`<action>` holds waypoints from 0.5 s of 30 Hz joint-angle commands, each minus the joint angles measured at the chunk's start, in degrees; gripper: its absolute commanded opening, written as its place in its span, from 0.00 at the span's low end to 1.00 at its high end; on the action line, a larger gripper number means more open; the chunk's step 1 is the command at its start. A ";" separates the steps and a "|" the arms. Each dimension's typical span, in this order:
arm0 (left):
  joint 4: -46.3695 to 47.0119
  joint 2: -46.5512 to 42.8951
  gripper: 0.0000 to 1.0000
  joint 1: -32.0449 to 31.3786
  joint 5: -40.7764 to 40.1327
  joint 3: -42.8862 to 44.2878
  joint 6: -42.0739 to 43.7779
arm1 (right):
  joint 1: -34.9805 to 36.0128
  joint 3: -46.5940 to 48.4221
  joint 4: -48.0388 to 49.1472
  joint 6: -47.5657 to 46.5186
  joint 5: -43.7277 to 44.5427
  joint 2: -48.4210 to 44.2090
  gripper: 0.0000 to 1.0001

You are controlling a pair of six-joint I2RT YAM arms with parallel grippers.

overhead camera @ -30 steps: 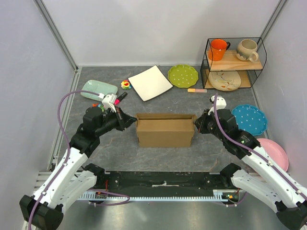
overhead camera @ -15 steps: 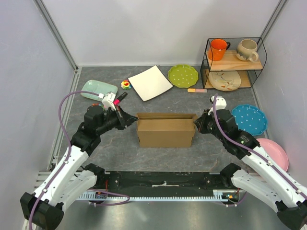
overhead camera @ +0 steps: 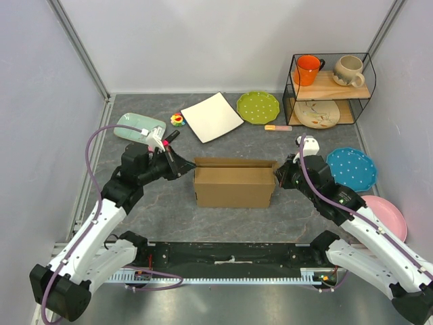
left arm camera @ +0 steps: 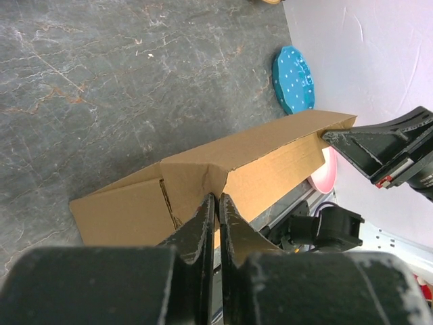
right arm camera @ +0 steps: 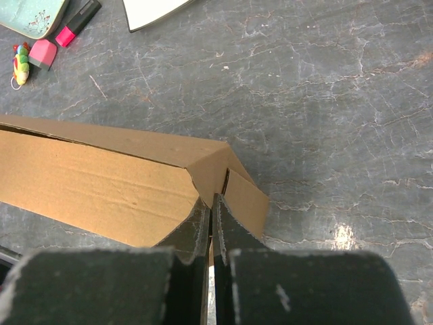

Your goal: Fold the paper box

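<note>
Between the two arms, midway on the grey marbled table [overhead camera: 162,217]: the paper box [overhead camera: 233,188], plain brown corrugated cardboard, long walls upright, top open. Left arm bent low and stretched inward, left gripper [overhead camera: 183,164] nearly closed, nipping the left end flap. Right arm mirrored, right gripper [overhead camera: 278,175] closed tight on the right end flap. From above, only a neat rectangle; from the wrists, creased corners, a cut slit, faint fluted lines, a cardboard sliver between dark rough fingers [right arm camera: 198,227].
</note>
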 commanded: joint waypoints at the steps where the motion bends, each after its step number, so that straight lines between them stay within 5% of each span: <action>1: -1.69 -2.23 0.07 -0.88 3.24 1.01 2.92 | 1.74 -2.37 -7.00 0.61 -5.36 1.61 0.00; 15: -2.13 -10.14 0.04 -0.97 -1.52 -5.41 18.66 | 2.18 -2.46 -7.17 0.96 -4.65 1.43 0.00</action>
